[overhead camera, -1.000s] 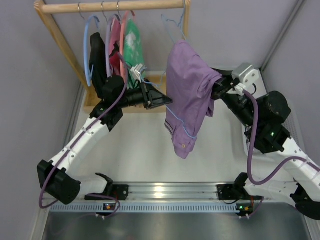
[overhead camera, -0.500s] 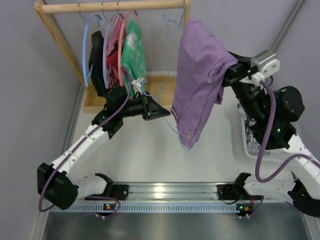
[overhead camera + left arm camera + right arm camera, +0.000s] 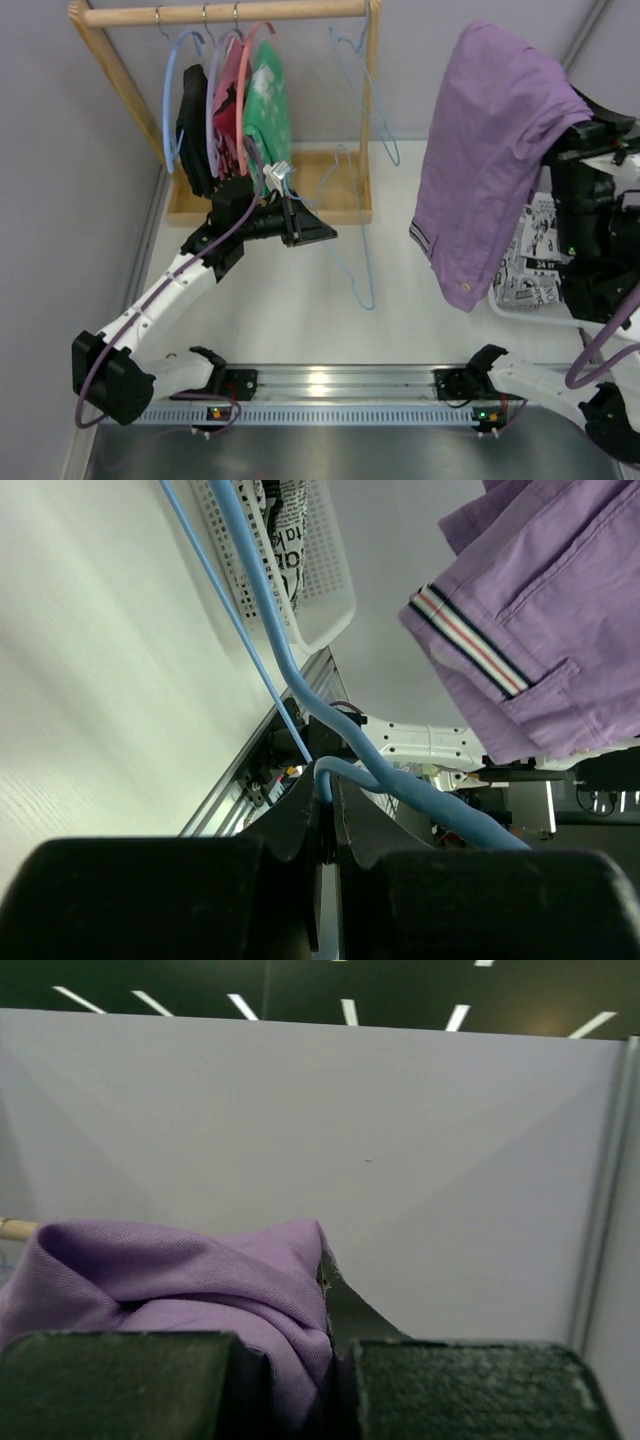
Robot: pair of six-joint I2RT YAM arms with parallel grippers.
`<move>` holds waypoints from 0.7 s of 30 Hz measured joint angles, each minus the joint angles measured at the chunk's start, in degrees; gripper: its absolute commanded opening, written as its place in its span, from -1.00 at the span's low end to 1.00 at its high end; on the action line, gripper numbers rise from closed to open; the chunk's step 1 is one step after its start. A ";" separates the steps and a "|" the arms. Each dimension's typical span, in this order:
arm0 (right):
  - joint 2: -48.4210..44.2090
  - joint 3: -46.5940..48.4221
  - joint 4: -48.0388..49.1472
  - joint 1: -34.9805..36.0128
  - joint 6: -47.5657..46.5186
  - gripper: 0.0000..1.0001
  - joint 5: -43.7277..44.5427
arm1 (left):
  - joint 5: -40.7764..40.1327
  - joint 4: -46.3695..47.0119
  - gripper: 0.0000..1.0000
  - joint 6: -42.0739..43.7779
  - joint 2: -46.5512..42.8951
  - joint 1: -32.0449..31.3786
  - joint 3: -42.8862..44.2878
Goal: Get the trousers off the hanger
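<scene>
The left pincer (image 3: 328,795) is clenched on the thin light-blue wire of the hanger (image 3: 383,130), which sticks out from it over the table, free of the wooden rail (image 3: 225,12). The right pincer (image 3: 337,1355) is clamped shut on a fold of the lilac trousers (image 3: 495,150). They drape over it and hang down beside it, off the hanger and well apart from the left pincer. Below the right pincer sits 1 white basket (image 3: 500,305) on the table (image 3: 280,320).
</scene>
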 measured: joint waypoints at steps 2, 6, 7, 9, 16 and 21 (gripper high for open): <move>-3.02 -1.29 -0.35 -3.56 0.35 -1.00 1.01 | 0.13 0.00 -1.00 0.79 -0.11 0.00 0.00; -10.73 -6.34 -2.21 -12.33 2.67 -1.00 3.50 | 0.17 -0.13 -1.00 1.77 -0.11 0.00 0.00; -12.83 -7.82 -2.86 -14.84 3.37 -1.00 4.33 | 0.17 -0.15 -1.00 2.03 -0.11 0.00 0.00; -16.59 -10.64 -4.37 -19.67 4.81 -1.00 5.88 | 0.24 -0.28 -1.00 2.58 -0.13 0.00 0.00; -22.60 -16.50 -10.67 -34.47 5.18 -1.00 15.32 | 0.55 -0.90 -1.00 3.65 -0.13 0.00 0.00; -22.45 -20.44 -13.42 -38.60 0.13 -1.00 24.44 | 0.59 -1.18 -1.00 3.82 -0.20 -0.02 0.00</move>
